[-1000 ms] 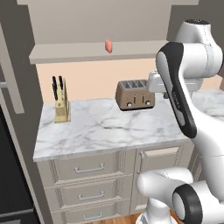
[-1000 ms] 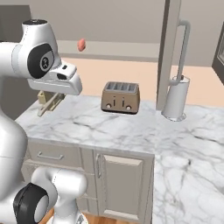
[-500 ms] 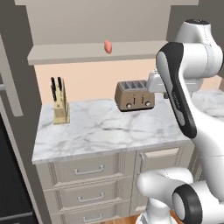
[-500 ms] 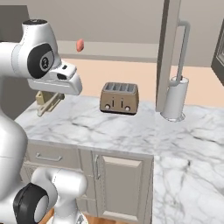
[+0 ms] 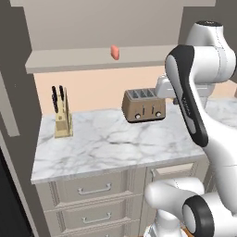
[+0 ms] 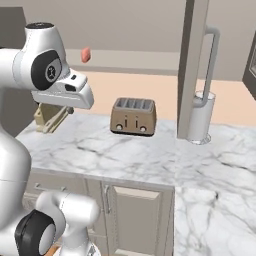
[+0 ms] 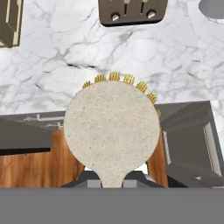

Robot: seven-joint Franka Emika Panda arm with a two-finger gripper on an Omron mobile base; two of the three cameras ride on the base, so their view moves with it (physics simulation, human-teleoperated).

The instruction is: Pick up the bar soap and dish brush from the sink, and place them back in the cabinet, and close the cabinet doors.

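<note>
One dish brush (image 7: 111, 130) is sitting in the gripper (image 7: 111, 183) in the hand view: its round cream head, fringed with yellow bristles along the top edge, is facing the camera, and its neck is running down between the two dark finger tips, which are closing on it from either side. Beyond the head, the marble counter (image 7: 65, 52), the toaster (image 7: 132, 10) and a corner of the knife block (image 7: 10, 22) are showing, with drawer fronts and wood floor lower down.

Both base views are giving what the hand view is not: the bar soap (image 5: 115, 52) is lying on the cabinet (image 5: 92, 58) shelf above the counter, also seen from the right (image 6: 85, 55). The right base view is adding a white paper-towel holder (image 6: 202, 115) beside a dark upright panel.

The brush handle is cut off at the bottom of the hand view. The arm's own links are hiding most of the gripper in the left base view.
</note>
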